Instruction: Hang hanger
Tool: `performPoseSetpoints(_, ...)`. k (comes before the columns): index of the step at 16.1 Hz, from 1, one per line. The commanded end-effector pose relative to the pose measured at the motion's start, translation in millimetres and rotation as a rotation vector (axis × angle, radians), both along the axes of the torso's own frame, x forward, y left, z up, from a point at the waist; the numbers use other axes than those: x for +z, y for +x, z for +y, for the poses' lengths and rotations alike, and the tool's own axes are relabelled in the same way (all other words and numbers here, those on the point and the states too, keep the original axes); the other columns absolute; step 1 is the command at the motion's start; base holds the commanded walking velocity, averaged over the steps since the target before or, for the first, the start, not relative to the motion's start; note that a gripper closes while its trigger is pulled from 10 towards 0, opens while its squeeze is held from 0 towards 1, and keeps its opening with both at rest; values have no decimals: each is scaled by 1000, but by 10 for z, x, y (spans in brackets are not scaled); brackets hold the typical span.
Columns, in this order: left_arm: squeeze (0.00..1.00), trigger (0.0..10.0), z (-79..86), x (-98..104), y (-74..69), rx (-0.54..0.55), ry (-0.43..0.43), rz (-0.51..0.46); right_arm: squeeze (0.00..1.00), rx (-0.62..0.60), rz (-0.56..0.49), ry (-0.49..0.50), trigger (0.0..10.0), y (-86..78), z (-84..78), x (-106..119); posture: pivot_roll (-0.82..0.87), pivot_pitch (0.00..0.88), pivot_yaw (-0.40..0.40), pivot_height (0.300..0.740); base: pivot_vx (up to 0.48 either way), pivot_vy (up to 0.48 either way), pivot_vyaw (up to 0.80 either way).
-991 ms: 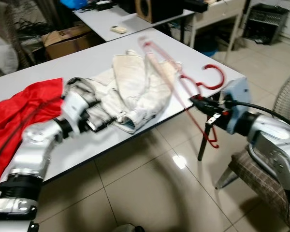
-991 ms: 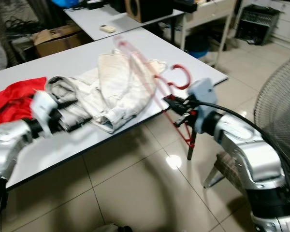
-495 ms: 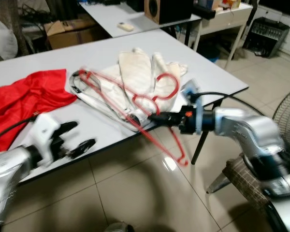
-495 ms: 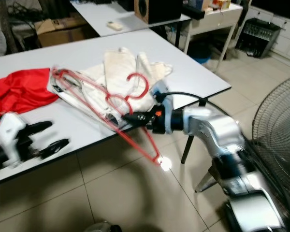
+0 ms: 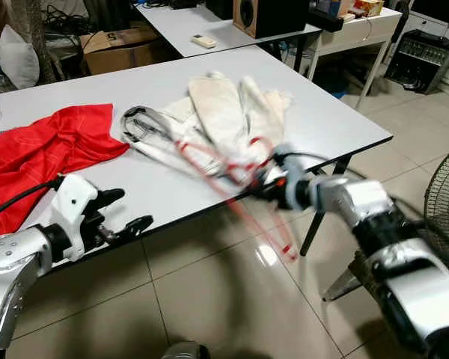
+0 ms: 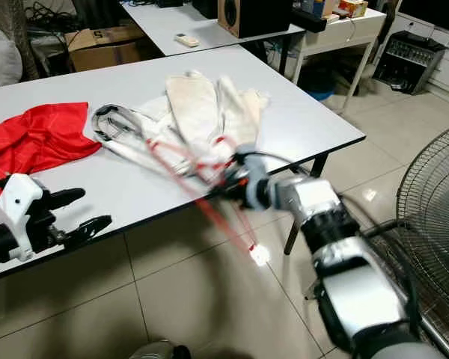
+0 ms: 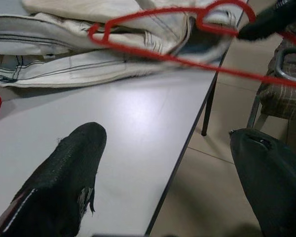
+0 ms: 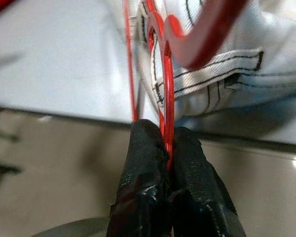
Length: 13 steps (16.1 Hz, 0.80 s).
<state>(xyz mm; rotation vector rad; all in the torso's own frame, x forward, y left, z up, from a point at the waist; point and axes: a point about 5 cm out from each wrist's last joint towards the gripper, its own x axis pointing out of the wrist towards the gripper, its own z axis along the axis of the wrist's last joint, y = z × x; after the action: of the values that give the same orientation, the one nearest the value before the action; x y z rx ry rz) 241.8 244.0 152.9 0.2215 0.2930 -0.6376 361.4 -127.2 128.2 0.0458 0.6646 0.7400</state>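
At the far left of the head view I see a red garment (image 5: 41, 153) spread on the grey table (image 5: 344, 123), running off the frame's left edge. Below it, in the lower left, my left gripper (image 5: 127, 213) hangs just off the table's near edge with its two black fingers (image 7: 64, 182) spread wide and nothing between them; in the left wrist view one finger lies over the tabletop and the other over the floor tiles.

Moving toward the middle, a pile of pale, off-white clothing (image 5: 224, 120) lies on the table, with a dark-trimmed strap loop at its left end. The red hanger (image 5: 232, 176) lies across the near side of that pile and slants down past the table edge toward the centre of the frame; it is motion-blurred, so I cannot tell its exact outline.

Just right of centre, my right gripper (image 5: 266, 187) is at the table's near edge, its fingertips (image 8: 148, 153) pinched tight on the hanger's thin red wire, clear in the right wrist view.

In the upper middle, a second table carries a wooden speaker (image 5: 269, 15) and a small remote (image 5: 204, 41). A fan grille (image 6: 434, 224) stands at the right edge.
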Motion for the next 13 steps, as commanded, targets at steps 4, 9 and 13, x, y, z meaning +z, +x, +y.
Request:
performPoseSetpoints(4,694,10000,-132,19,101,-1,-19,-40,0,-117,-204,-46,10000,150,-501,306,32,13,73,740,0,0,0)
performPoseSetpoints(9,651,10000,-288,-23,143,-27,-53,-36,0,-280,-181,-115,10000,94,-1056,235,21,8,78,740,0,0,0)
performPoseSetpoints(13,580,10000,-427,-50,254,3,-92,-80,0,-358,-301,-77,10000,48,-1344,310,6,0,90,740,0,0,0)
